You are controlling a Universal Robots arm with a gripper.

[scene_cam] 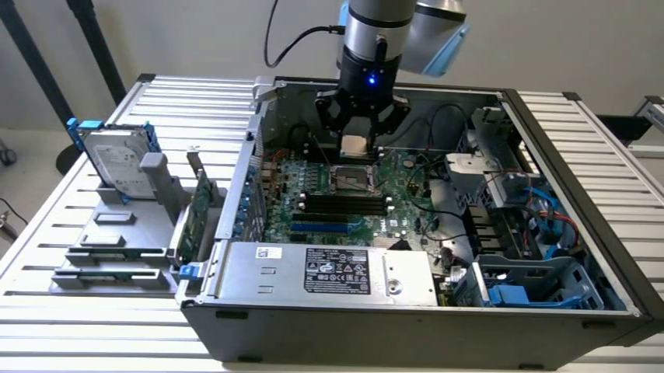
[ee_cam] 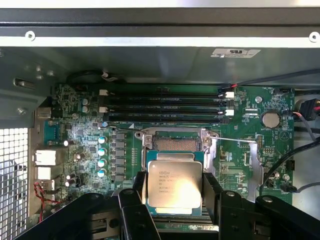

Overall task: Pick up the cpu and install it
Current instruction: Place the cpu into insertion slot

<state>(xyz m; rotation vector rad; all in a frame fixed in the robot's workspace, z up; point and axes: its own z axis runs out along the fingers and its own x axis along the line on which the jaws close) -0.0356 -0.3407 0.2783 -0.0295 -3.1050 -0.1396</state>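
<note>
Wrist view: gripper (ee_cam: 172, 200) clenched on cpu (ee_cam: 172, 182) by 2 opposite edges, chip flat, lettering up, above open socket (ee_cam: 172, 145) toward mobo (ee_cam: 250, 107) far end, prob. for level seating.

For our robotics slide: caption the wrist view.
End effector holds the cpu over the open socket on the motherboard.

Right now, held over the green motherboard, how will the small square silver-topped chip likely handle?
The small square silver-topped chip is probably stiff: it sits flat between the fingers of the black gripper, no sagging. Its smooth shiny lid and thin edges look slippery, so this edge grip might let it shift. Thin and small, it is likely light.
</note>
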